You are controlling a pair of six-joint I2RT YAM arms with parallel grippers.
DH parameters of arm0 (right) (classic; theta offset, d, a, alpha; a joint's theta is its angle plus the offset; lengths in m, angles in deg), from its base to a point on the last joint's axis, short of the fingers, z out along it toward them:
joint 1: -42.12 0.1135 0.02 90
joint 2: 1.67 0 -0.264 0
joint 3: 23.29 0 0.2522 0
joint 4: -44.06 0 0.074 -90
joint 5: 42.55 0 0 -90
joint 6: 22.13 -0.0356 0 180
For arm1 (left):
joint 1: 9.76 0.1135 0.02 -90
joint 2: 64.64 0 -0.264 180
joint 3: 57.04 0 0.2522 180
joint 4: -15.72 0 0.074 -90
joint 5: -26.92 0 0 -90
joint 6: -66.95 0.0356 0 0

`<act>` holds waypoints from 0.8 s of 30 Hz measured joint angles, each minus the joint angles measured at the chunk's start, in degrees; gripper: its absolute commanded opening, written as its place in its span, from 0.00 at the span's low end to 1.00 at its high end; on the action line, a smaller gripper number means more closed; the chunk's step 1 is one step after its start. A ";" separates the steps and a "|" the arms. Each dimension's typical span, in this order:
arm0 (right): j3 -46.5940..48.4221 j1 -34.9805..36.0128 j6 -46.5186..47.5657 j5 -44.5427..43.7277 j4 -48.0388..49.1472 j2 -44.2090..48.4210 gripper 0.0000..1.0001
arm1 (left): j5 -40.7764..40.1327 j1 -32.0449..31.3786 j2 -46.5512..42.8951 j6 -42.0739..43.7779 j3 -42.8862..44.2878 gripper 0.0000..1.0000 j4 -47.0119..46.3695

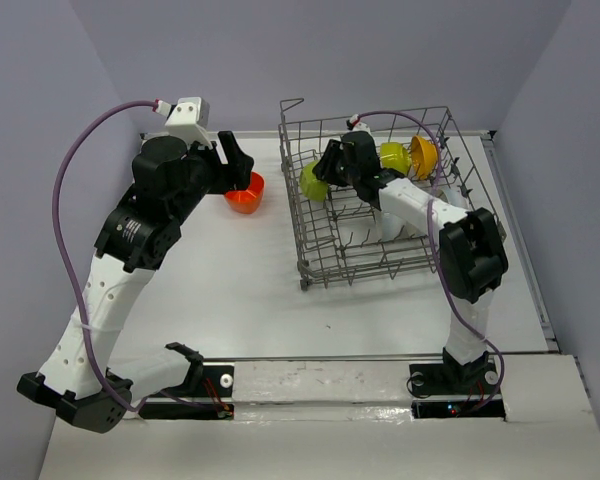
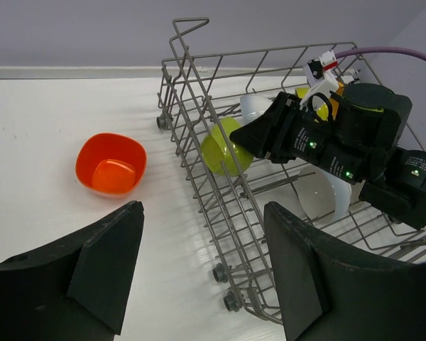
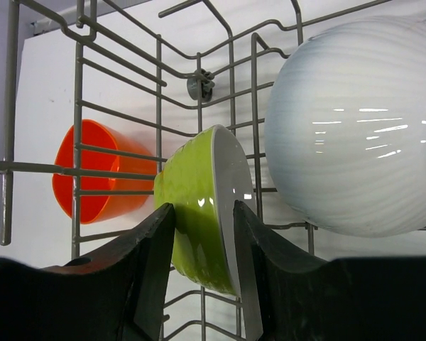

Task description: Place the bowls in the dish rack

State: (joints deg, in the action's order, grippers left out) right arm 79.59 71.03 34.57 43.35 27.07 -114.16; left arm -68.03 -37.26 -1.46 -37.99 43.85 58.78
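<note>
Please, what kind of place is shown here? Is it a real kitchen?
Probably a robot test cell, not a kitchen: a bare white table boxed in by plain walls, two arms bolted at its near edge, and a dish rack with no sink.

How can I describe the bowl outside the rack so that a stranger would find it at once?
Start at the big grey wire dish rack on the right half of the white table. On the bare surface just left of it sits a red-orange bowl, upright. Its nearest neighbour, the lime green bowl, stands on edge inside the wires; this one alone is outside.
</note>
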 measured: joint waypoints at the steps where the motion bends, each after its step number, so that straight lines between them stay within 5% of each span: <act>1: -0.20 0.00 0.13 -0.26 0.00 0.15 0.44 | 0.00 0.00 0.02 0.00 0.00 0.77 0.00; 17: -6.80 -0.20 1.20 -4.28 3.63 3.98 0.45 | 0.00 -0.02 0.04 0.00 0.02 0.77 -0.02; 24: -11.80 -0.33 2.75 -4.52 -2.36 4.44 0.45 | 0.00 -0.02 0.50 -0.11 0.00 0.77 -0.46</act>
State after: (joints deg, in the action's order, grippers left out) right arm 67.79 70.70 37.32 38.83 24.71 -109.72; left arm -68.03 -37.29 -0.96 -38.10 43.85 58.32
